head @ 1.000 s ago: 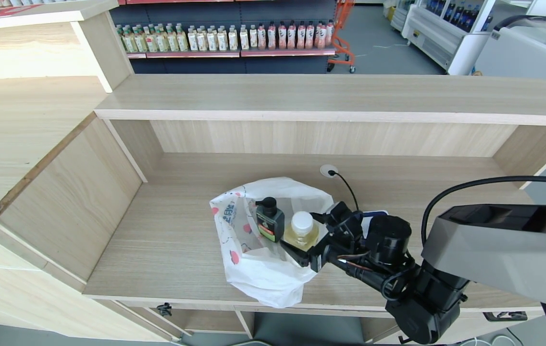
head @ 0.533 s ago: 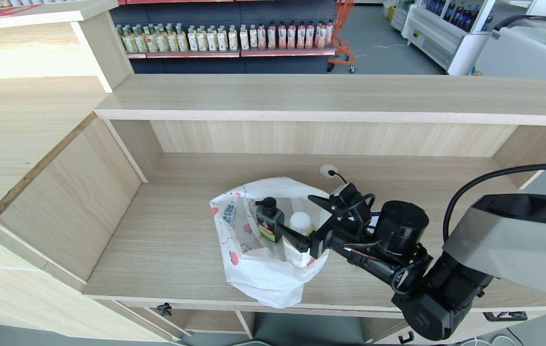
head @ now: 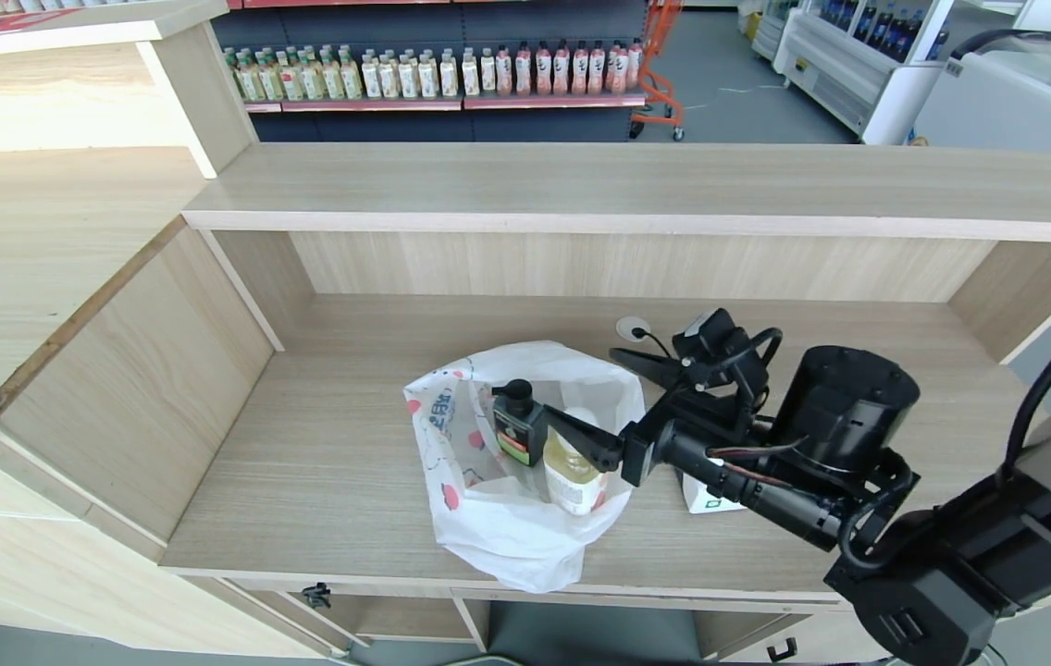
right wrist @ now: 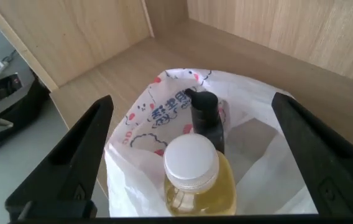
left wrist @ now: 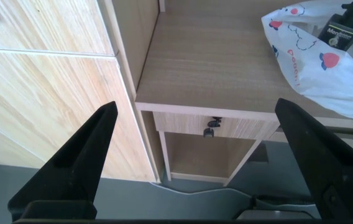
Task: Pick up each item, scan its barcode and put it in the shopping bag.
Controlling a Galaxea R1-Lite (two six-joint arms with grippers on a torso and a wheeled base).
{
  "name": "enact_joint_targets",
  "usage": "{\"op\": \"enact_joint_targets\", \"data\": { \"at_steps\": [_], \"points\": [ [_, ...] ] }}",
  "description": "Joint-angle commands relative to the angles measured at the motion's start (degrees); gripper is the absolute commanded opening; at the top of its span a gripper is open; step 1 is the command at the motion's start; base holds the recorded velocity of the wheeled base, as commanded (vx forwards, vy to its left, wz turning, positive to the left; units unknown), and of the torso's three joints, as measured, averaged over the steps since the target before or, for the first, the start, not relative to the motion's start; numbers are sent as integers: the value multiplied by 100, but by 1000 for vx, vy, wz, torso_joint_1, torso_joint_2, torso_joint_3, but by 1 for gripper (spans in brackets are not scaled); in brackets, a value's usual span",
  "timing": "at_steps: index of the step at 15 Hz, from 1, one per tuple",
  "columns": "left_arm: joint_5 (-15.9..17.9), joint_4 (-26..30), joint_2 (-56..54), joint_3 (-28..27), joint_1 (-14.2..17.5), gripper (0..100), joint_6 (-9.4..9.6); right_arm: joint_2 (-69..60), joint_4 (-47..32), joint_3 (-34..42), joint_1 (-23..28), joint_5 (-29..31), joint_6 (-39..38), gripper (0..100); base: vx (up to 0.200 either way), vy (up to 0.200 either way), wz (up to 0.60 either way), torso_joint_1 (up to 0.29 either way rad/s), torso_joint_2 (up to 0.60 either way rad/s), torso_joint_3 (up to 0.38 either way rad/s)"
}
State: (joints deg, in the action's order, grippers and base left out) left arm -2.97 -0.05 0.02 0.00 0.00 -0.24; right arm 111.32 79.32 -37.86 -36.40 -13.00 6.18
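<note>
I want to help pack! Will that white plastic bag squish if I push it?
Probably: the white plastic shopping bag lies crumpled and slumped, so it looks floppy. The black pump bottle and yellow-filled white-capped bottle inside may tip.

Shopping bag (head: 498, 541), white carton (head: 703, 498) on counter (head: 322, 462)

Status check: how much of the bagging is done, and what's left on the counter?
Done: the pump bottle and the yellow bottle stand in the bag. In hand: nothing; the right end effector is open above the bag, and the left end effector is open off the counter's front edge. Left: a white box on the counter beside the bag, partly behind the right arm.
</note>
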Motion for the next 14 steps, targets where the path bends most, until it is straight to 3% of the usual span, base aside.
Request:
{"op": "enact_joint_targets", "data": {
  "at_steps": [1,4,9,14],
  "points": [
    [-1,5,-2,0,0,100,-2,-726,-479,-19,177,438,24,100,0,0,0,0,0,0],
    [-1,-4,-2,0,0,100,-2,-1464,-1490,165,476,1880,41,100,0,0,0,0,0,0],
    [-1,-4,-2,0,0,100,-2,-2405,-1762,1264,933,2732,191,100,0,0,0,0,0,0],
    [-10,-4,-2,0,0,100,-28,-3047,-1762,1967,933,2829,191,100,0,0,0,0,0,0]
  ]
}}
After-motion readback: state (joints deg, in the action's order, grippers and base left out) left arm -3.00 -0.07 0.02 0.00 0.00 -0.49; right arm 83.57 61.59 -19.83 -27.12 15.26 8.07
